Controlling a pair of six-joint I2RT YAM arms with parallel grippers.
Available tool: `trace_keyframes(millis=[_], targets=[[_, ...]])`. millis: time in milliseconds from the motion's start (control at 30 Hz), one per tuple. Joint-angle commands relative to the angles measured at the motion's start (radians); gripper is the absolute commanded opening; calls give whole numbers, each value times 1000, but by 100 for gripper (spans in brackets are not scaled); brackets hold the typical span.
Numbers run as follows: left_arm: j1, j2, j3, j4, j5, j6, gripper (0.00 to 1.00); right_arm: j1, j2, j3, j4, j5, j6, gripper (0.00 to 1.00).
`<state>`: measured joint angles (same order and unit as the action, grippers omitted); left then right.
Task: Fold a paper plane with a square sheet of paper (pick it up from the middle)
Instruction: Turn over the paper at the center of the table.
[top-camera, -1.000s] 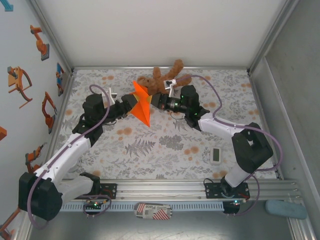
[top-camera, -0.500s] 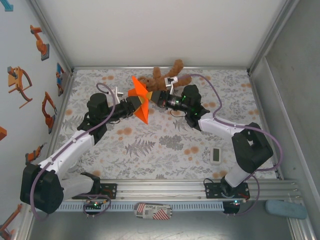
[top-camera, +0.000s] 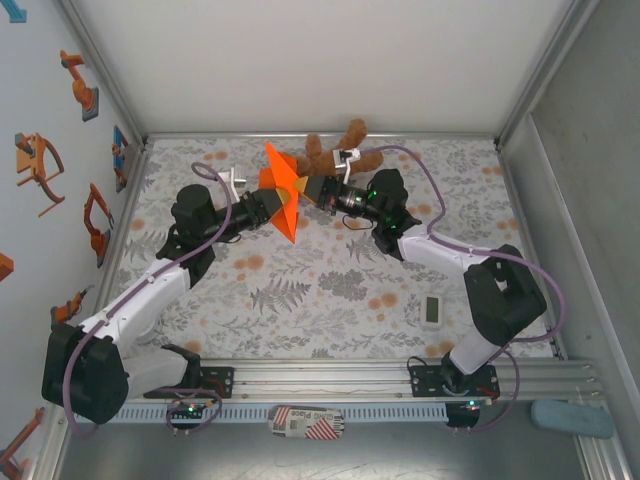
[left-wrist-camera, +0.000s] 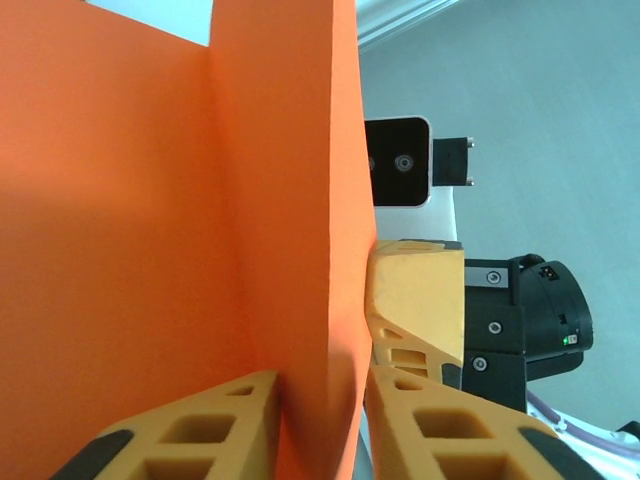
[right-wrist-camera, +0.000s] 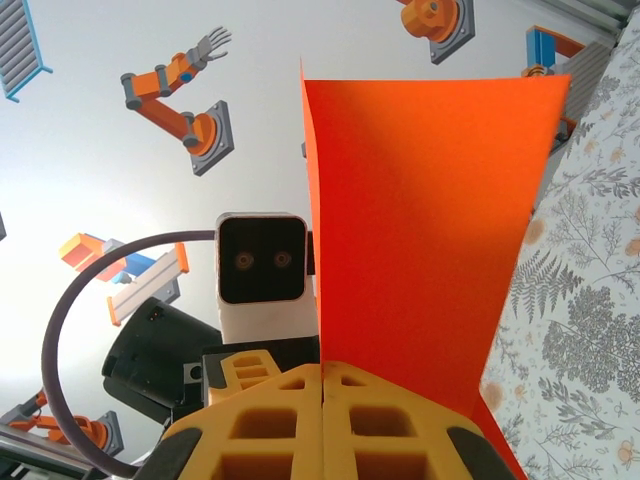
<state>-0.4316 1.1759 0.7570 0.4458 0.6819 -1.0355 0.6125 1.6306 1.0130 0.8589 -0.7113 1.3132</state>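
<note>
The square sheet of paper (top-camera: 282, 198) is bright orange and folded to a pointed shape. It is held up in the air over the back of the table, between both grippers. My right gripper (top-camera: 312, 190) pinches its right side; in the right wrist view the fingers (right-wrist-camera: 322, 400) meet on the paper's (right-wrist-camera: 420, 230) edge. My left gripper (top-camera: 268, 205) comes from the left. Its fingers (left-wrist-camera: 320, 410) stand slightly apart around a fold of the paper (left-wrist-camera: 150, 200), and the right gripper's finger (left-wrist-camera: 415, 300) lies just behind.
A brown teddy bear (top-camera: 345, 150) lies at the back, right behind the grippers. A small white gadget (top-camera: 432, 310) rests on the floral mat (top-camera: 300, 300) at the front right. Walls close in the left, back and right sides.
The paper has been lifted slightly and carried toward the back. The left gripper has shifted along the paper's left side, and the right gripper has risen a little.
</note>
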Motion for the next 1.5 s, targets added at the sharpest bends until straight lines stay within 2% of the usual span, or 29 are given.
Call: trace_keyframes(millis=[0,167,400,567,733,833,1000,1100,1200,1333,1467], targets=[[-6,3,-4,55,28,10,25,-5,1,-2,56,-6,11,0],[-2,1,-1,36,23,18,16,-7,-2,-10,54,-1,14,2],[7,-23,8,-84,-19,81,11,-33,-28,-63,42,29,-5,21],[12,-47,44,-300,-105,202,11,-68,-68,-122,-2,60,-41,32],[-19,-37,151,-643,-324,393,10,-104,-131,-166,-150,104,-147,34],[-72,0,229,-818,-510,495,11,-111,-199,-148,-398,165,-291,33],[-151,115,352,-1033,-833,586,11,-112,-345,-93,-817,397,-537,34],[-196,218,425,-1145,-1048,617,11,-112,-417,-72,-973,536,-622,34],[-233,337,492,-1234,-1212,629,11,-112,-477,-69,-1068,653,-667,34],[-275,495,565,-1311,-1353,622,11,-112,-534,-76,-1152,784,-677,33],[-319,684,654,-1396,-1480,607,11,-114,-583,-104,-1172,843,-672,33]])
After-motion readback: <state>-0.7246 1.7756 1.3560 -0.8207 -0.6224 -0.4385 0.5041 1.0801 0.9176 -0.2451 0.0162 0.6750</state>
